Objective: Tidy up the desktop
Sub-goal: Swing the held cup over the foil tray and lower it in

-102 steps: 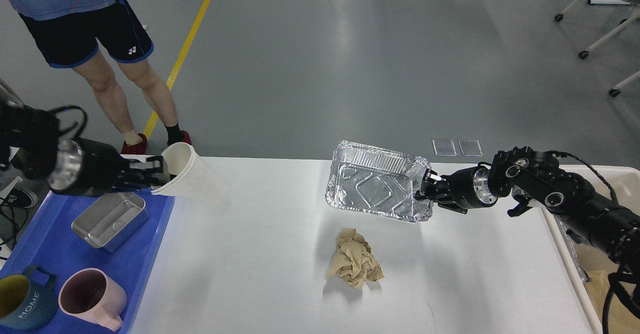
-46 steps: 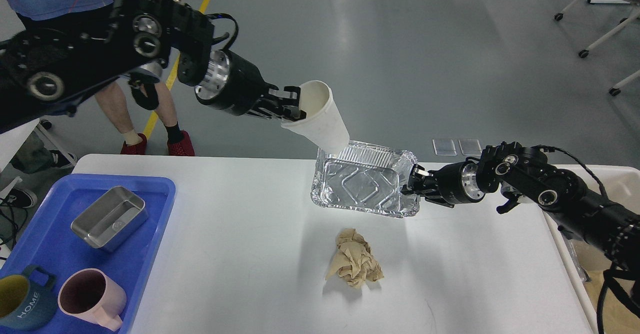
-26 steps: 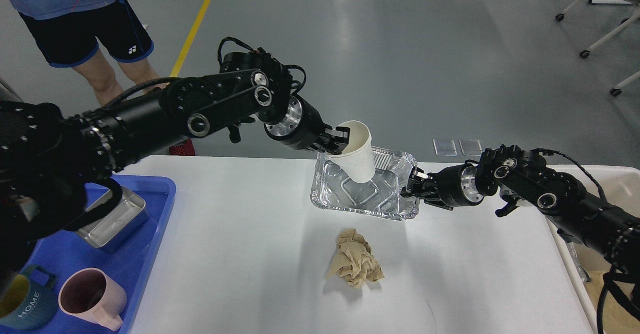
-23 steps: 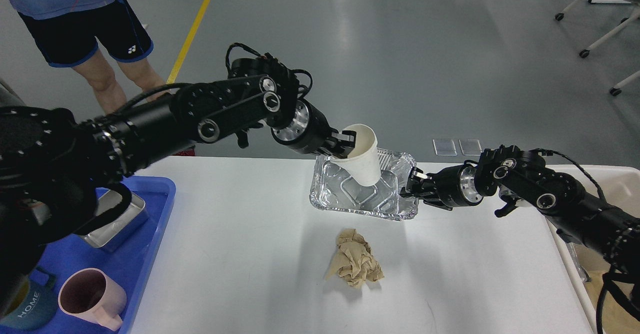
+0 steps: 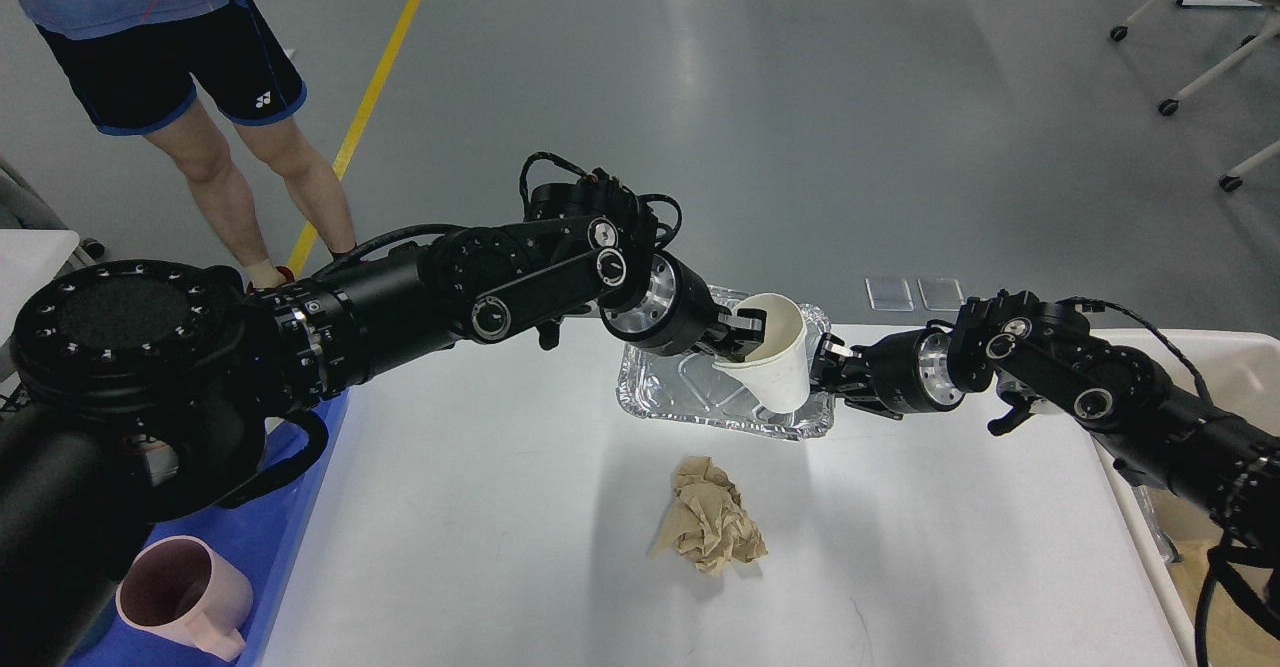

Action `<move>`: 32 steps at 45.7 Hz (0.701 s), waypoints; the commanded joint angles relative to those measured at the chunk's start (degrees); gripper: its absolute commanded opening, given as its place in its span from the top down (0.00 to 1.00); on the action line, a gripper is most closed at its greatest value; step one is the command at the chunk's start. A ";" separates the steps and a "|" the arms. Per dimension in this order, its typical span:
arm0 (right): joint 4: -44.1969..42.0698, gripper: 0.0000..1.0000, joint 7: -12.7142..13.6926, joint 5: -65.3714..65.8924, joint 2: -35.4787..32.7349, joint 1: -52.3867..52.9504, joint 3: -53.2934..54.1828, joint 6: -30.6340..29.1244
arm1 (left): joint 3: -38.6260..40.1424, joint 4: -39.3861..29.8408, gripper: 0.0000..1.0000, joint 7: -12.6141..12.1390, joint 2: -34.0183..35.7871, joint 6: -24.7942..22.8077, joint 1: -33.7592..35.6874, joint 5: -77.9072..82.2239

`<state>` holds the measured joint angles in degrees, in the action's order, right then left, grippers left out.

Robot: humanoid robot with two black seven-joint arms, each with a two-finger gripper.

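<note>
The white desktop [image 5: 480, 527] fills the lower view. My left gripper [image 5: 738, 336] is shut on the rim of a white paper cup [image 5: 779, 359] and holds it inside a foil tray [image 5: 690, 402], near the tray's right end. My right gripper [image 5: 826, 372] is shut on the foil tray's right rim and keeps the tray low over the desktop. A crumpled brown paper ball [image 5: 708, 528] lies on the desktop in front of the tray.
A blue plastic tray [image 5: 270, 537] at the left edge holds a pink mug [image 5: 180, 597]; my left arm hides most of it. A beige bin [image 5: 1230, 367] stands off the right edge. A person [image 5: 200, 97] stands beyond the far left corner.
My left arm swung the cup from over the blue tray across to the foil tray and lowered it in. My right gripper shifted the foil tray slightly left.
</note>
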<state>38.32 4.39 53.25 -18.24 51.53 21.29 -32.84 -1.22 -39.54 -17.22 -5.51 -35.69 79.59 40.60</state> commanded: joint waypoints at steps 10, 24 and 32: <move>0.00 1.00 -0.09 -0.08 0.05 -0.55 -0.02 0.23 | -0.10 0.08 0.93 -0.01 0.50 -0.08 -1.81 0.18; 0.00 1.00 0.00 0.01 0.05 -0.46 -0.02 0.23 | -0.62 0.34 0.89 -0.09 0.59 0.09 -1.81 1.15; 0.00 1.00 0.00 0.01 0.05 -0.46 -0.02 0.23 | -0.62 1.84 0.71 -0.09 0.50 0.80 -1.72 1.15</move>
<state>38.33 4.37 53.24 -18.19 51.05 21.30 -32.61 -1.84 -38.45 -17.38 -4.97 -35.31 77.77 41.75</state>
